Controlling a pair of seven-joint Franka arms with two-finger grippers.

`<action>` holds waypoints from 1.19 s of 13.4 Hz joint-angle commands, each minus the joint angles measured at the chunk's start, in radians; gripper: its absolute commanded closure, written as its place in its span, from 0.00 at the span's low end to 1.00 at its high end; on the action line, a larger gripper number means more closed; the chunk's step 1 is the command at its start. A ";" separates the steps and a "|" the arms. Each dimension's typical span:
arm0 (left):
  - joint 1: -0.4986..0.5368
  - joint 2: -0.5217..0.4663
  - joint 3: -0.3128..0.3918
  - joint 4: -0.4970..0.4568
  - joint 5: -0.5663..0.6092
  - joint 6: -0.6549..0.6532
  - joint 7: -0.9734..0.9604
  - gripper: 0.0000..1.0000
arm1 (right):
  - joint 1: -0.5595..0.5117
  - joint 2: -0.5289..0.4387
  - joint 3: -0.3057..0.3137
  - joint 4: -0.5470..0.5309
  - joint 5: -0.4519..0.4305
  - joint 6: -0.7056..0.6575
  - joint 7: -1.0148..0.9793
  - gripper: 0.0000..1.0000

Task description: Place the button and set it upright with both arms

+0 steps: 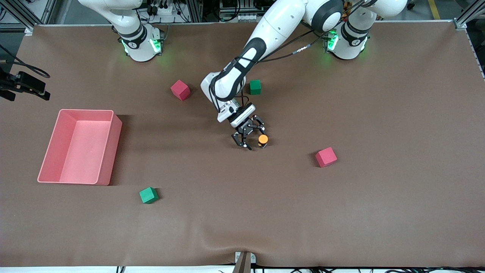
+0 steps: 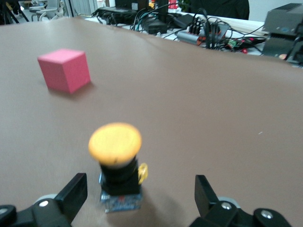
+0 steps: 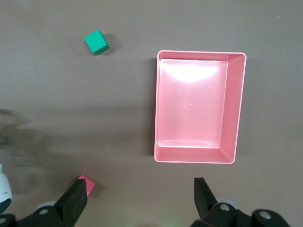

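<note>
The button stands upright on the brown table near its middle, orange cap on top of a dark body. In the left wrist view the button stands between the fingers, closer to one finger and touching neither. My left gripper is low at the table beside the button, open and empty; it also shows in the left wrist view. My right gripper is open and empty, high above the table by the pink bin. It is at the left edge of the front view, and the right arm waits.
A pink bin lies toward the right arm's end of the table and also shows in the right wrist view. One red cube and one green cube sit near the bases. Another red cube and another green cube sit nearer the front camera.
</note>
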 commanded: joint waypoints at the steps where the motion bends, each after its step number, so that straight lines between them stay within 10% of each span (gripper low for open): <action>1: -0.011 -0.105 -0.004 -0.020 -0.061 -0.053 0.119 0.00 | -0.002 -0.001 0.002 0.006 0.012 -0.002 0.001 0.00; 9: 0.012 -0.220 -0.069 -0.020 -0.190 -0.181 0.372 0.00 | 0.000 -0.001 0.002 0.006 0.012 -0.001 0.001 0.00; 16: 0.227 -0.400 -0.078 -0.016 -0.288 -0.145 0.738 0.00 | 0.008 -0.001 0.002 0.006 0.012 -0.001 0.003 0.00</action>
